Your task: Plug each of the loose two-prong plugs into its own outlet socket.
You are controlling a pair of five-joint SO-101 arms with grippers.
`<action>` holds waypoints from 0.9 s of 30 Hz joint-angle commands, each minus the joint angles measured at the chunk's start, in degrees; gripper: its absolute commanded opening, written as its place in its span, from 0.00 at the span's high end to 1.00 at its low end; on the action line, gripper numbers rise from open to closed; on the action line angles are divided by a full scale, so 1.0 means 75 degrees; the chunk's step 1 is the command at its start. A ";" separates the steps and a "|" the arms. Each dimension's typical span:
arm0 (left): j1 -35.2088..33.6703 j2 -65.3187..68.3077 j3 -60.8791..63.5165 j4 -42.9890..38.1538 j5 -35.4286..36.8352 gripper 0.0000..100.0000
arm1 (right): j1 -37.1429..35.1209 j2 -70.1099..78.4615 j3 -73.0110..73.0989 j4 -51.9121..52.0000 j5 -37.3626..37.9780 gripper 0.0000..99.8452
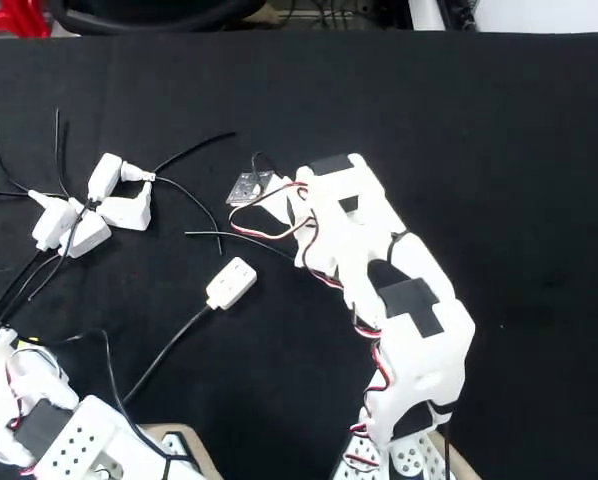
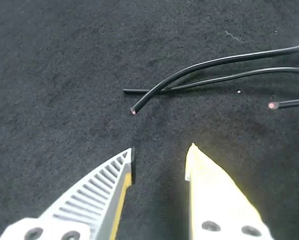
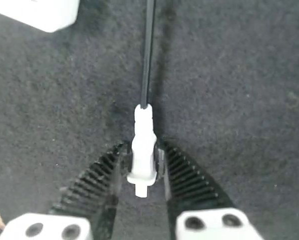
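High view: right arm lies over the black table. A white outlet socket lies near it, and a cluster of white plugs and sockets lies well apart.
Left wrist view: left gripper is spread apart over the table, near black cords.
Right wrist view: right gripper is clamped on a white plug, whose cord runs away from it.

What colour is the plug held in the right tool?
White. The plug is on a black cord; the right wrist view shows it best.

light: bright, even, likely overhead | shadow: soft, around plug
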 commanded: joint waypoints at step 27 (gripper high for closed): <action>0.0592 -0.0047 0.0123 -0.0047 0.0000 0.82 | -0.1043 -0.4800 -0.0697 0.1231 -0.1969 0.99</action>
